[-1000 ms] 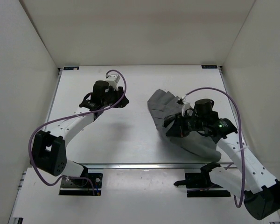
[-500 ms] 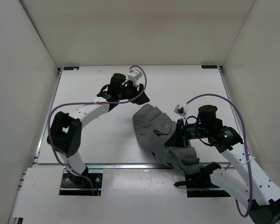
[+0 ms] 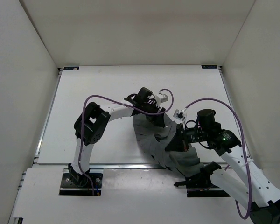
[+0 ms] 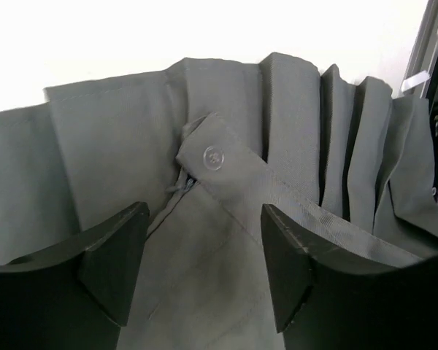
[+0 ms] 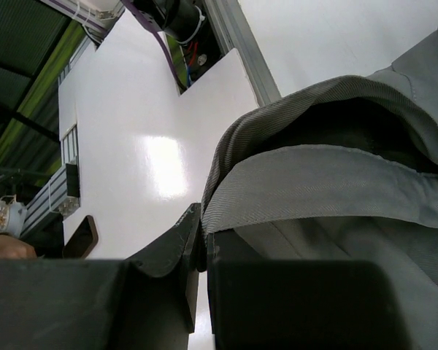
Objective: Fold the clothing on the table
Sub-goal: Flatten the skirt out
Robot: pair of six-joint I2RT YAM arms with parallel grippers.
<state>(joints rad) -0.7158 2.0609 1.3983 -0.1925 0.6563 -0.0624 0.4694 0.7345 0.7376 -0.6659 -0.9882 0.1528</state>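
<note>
Left gripper (image 4: 203, 255): jaws spread wide, holding nothing, poised just over the clothing (image 4: 226, 95) with the button (image 4: 214, 155) tab between the fingers. Right gripper (image 5: 203, 240): pressed together, pinching a hem of the same garment.

The clothing lay bunched at the near centre-right of the table (image 3: 98, 88), its near end at or over the front rail.

Progress: early. No clean fold showed and the pleats were crumpled; flattening and folding appeared still to do.

Against one second earlier: the left arm had swung in from the far left onto the garment, and the garment had been dragged nearer and leftward.
</note>
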